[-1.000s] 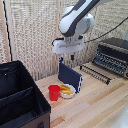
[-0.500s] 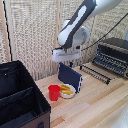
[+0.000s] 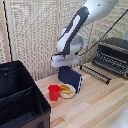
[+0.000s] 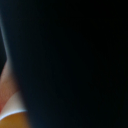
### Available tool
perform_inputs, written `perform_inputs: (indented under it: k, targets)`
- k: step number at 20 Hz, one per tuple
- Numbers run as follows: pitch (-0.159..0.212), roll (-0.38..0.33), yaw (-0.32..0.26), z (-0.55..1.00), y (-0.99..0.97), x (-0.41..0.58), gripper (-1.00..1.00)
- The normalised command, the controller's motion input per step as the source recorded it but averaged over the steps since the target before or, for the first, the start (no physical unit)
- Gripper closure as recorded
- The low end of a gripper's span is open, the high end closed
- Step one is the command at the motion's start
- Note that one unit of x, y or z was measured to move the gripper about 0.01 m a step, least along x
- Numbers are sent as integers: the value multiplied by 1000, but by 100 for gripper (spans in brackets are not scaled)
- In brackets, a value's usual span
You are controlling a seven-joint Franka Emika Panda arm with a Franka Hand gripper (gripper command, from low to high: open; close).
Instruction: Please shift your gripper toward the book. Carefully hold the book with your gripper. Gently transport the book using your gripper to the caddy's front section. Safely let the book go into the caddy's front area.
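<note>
The dark navy book (image 3: 70, 78) stands upright on the wooden table, just behind a white bowl. My white gripper (image 3: 65, 65) sits right on the book's top edge, and its fingers are hidden against the dark cover, so their state does not show. The book (image 4: 75, 60) fills almost the whole wrist view as a dark blur. The black caddy (image 3: 30, 93) stands at the exterior view's left. Its nearer compartment (image 3: 17, 109), between a divider wall and the outer end wall, is open at the top.
A red cup (image 3: 54, 92) and a white bowl (image 3: 67, 91) stand between the book and the caddy. A dark toaster oven (image 3: 113, 55) with a wire rack (image 3: 95, 73) in front of it is at the exterior view's right. A reed screen backs the table.
The arm has come down, so the white gripper went from well above the book to sitting on its top edge. The book has stayed in nearly the same spot.
</note>
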Motion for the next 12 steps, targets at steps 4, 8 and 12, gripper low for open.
perform_inputs:
  k: [4,8,12]
  targets:
    - [0,-9,91,-4,-19,205,100]
    - [0,-36,51,-9,11,188,100]
    - [-36,-21,-5,0,51,61,100]
